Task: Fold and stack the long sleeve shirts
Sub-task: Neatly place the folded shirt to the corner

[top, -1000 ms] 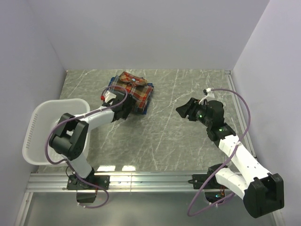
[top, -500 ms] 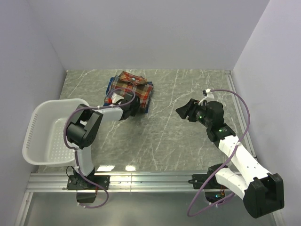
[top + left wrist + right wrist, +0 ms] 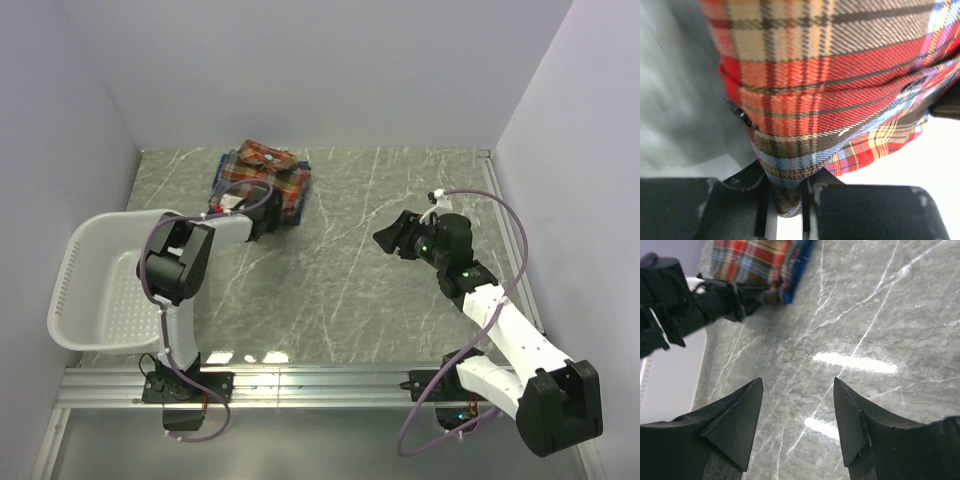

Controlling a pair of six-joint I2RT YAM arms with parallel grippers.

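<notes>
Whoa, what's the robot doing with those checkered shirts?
It's folding and stacking shirts. The left end effector is pinched on an edge of the red-orange plaid shirt, which lies folded on top of the blue shirt at the far left of the table. The right end effector hangs open over the table, holding nothing. A white basket sits at the left edge.

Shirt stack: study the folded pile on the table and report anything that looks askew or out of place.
The stack sits skewed to the table edges. The red-orange shirt on top does not fully cover the blue shirt, whose edge sticks out beside it. The left fingers pinch the red-orange shirt's near edge, bunching it.
</notes>
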